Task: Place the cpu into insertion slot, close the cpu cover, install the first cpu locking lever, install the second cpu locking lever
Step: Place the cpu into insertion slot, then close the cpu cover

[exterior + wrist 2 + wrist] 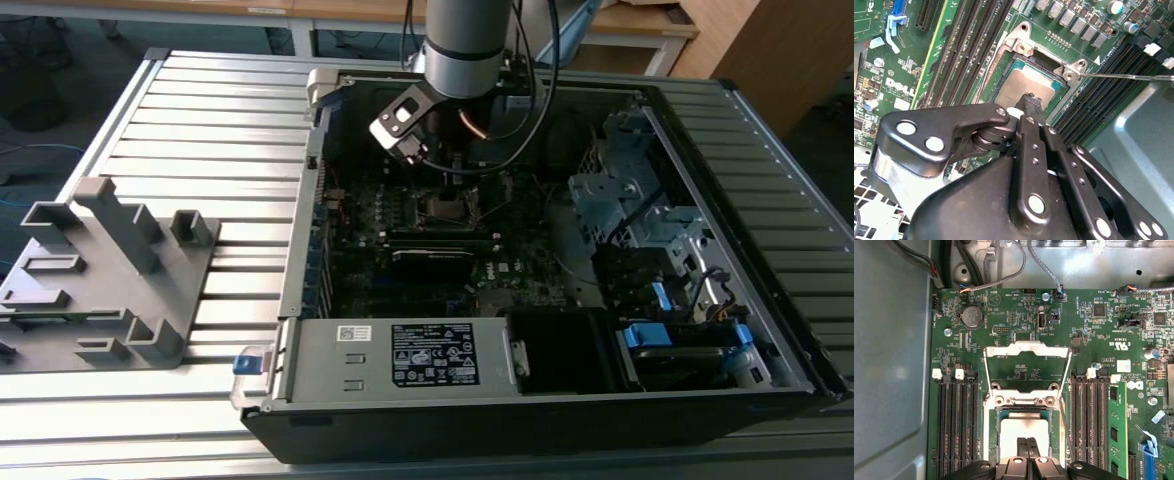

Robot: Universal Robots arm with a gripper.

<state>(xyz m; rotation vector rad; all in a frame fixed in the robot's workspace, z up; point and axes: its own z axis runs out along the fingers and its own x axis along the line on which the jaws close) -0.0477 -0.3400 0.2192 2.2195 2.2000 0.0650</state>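
The cpu (pixel 1024 427) lies flat in the insertion slot (pixel 991 425) on the green motherboard (pixel 1094 330), its silvery top showing in both wrist views (pixel 1024 85). The cpu cover (pixel 1026 349) stands folded back from the socket, its centre window open over the board. A thin locking lever (pixel 1129 76) sticks out sideways from the socket corner. My gripper (pixel 1026 450) is shut, the black fingers (pixel 1029 107) pressed together with their tips at the cpu's top. In the exterior view the gripper (pixel 447 165) hangs inside the open computer case (pixel 320 90), just above the socket.
Black memory slots (pixel 954 425) flank the socket, with a green memory stick (pixel 1115 425) on one side. A coin battery (pixel 972 317) and cables (pixel 1004 275) lie beyond the cover. A grey fixture (pixel 107 270) sits on the slatted table at the exterior view's left.
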